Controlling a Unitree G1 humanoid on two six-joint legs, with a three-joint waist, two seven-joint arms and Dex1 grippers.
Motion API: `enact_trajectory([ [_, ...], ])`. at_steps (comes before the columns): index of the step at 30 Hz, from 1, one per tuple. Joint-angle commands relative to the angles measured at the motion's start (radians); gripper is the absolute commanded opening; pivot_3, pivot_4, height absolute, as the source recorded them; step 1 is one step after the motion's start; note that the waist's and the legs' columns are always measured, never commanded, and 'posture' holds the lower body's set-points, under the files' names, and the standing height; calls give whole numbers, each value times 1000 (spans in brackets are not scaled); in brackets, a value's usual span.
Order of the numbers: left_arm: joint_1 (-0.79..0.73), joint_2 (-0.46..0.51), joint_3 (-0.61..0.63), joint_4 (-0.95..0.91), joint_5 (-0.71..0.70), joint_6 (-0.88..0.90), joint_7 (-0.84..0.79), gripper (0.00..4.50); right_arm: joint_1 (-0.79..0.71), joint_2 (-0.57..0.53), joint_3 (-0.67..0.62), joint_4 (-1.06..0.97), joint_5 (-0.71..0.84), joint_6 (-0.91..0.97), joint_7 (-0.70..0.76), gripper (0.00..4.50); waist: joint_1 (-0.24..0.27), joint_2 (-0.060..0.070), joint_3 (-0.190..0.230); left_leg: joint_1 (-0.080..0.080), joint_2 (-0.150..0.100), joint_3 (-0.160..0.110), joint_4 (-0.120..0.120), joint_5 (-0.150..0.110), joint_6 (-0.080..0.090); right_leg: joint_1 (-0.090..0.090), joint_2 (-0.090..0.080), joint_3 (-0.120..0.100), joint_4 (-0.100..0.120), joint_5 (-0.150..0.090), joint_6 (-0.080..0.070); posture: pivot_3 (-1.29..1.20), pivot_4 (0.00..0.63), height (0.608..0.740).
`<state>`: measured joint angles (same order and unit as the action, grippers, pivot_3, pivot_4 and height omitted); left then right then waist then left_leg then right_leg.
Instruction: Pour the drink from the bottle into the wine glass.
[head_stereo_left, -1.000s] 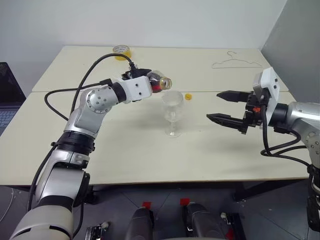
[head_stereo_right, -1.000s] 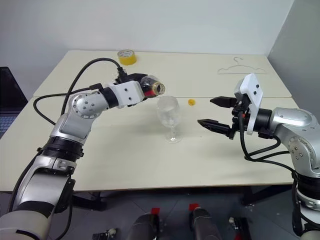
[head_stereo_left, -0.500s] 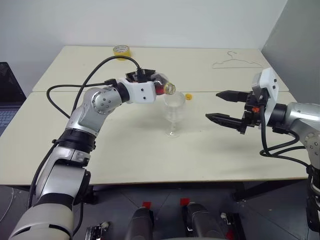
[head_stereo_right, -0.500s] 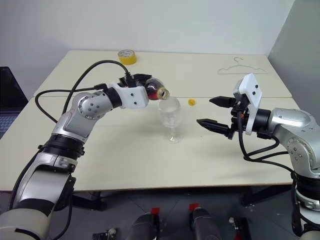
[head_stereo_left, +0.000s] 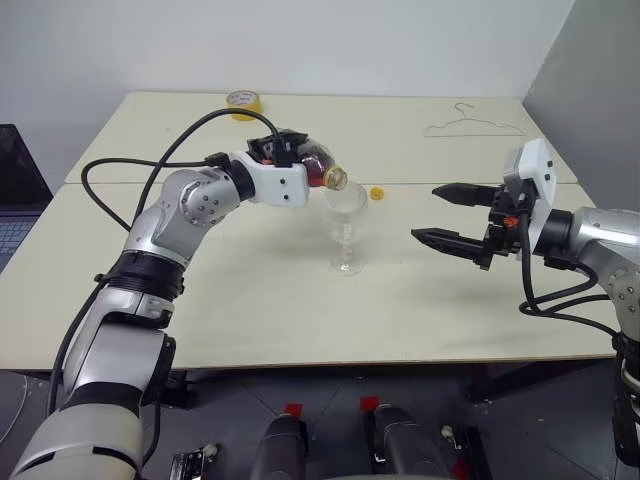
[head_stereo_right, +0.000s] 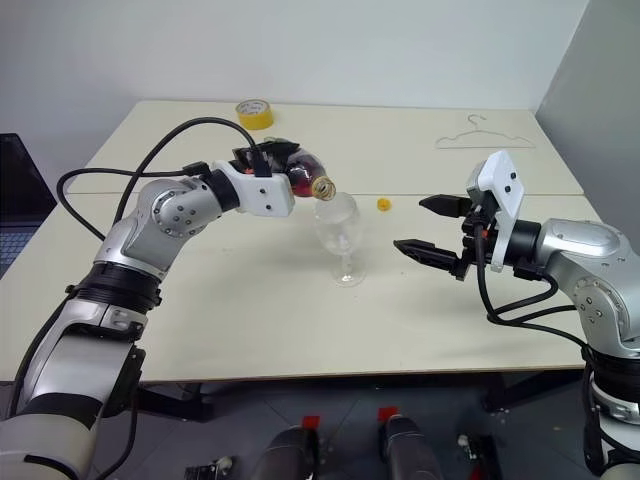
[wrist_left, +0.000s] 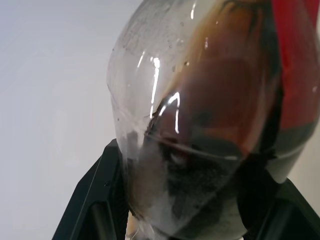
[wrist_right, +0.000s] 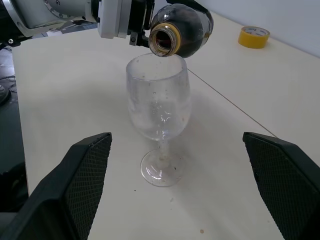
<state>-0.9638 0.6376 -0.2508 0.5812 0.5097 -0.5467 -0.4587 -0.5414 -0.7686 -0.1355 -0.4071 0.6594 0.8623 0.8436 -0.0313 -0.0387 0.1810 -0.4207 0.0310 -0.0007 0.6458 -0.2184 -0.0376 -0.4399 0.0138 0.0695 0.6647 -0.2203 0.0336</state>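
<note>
My left gripper (head_stereo_left: 298, 156) is shut on the bottle (head_stereo_left: 318, 168), which lies tipped on its side with no cap on. Its open mouth points down and hangs just above the far-left rim of the wine glass (head_stereo_left: 346, 225). Dark brown drink (wrist_left: 210, 125) sits inside the bottle and shows at its mouth (wrist_right: 163, 40). The clear wine glass (wrist_right: 159, 115) stands upright on the table, with droplets on its bowl and no dark liquid visible in it. My right gripper (head_stereo_left: 425, 212) hovers open to the right of the glass, apart from it, holding nothing.
A small yellow cap (head_stereo_left: 377, 193) lies on the table just behind and right of the glass. A yellow tape roll (head_stereo_left: 243, 101) sits at the far edge and a wire hanger (head_stereo_left: 470, 125) at the far right. A dark laptop (head_stereo_left: 15, 200) stands past the table's left edge.
The left wrist has rolled, tipping the bottle further so its mouth points lower and sits closer over the glass rim. The right arm has not moved.
</note>
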Motion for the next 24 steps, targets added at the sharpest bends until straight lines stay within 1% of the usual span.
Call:
enact_trajectory([
  [1, -52, 22, 14, -13, 10, -35, 53, 2581, -7, -4, -11, -19, 11, -22, -4, 4500, 0, 0, 0, 0, 0, 0, 0, 0, 0, 0, 0, 0, 0, 0, 0, 0, 150, 740],
  [7, -67, 27, 10, -3, 44, -66, 104, 2581, -9, -3, -6, -12, 7, -27, -3, 4500, 0, 0, 0, 0, 0, 0, 0, 0, 0, 0, 0, 0, 0, 0, 0, 0, 150, 740],
  [24, -92, 45, 8, 23, 82, -104, 152, 2581, -10, -1, 0, -7, 2, -31, -4, 4500, 0, 0, 0, 0, 0, 0, 0, 0, 0, 0, 0, 0, 1, 0, 0, 0, 150, 740],
])
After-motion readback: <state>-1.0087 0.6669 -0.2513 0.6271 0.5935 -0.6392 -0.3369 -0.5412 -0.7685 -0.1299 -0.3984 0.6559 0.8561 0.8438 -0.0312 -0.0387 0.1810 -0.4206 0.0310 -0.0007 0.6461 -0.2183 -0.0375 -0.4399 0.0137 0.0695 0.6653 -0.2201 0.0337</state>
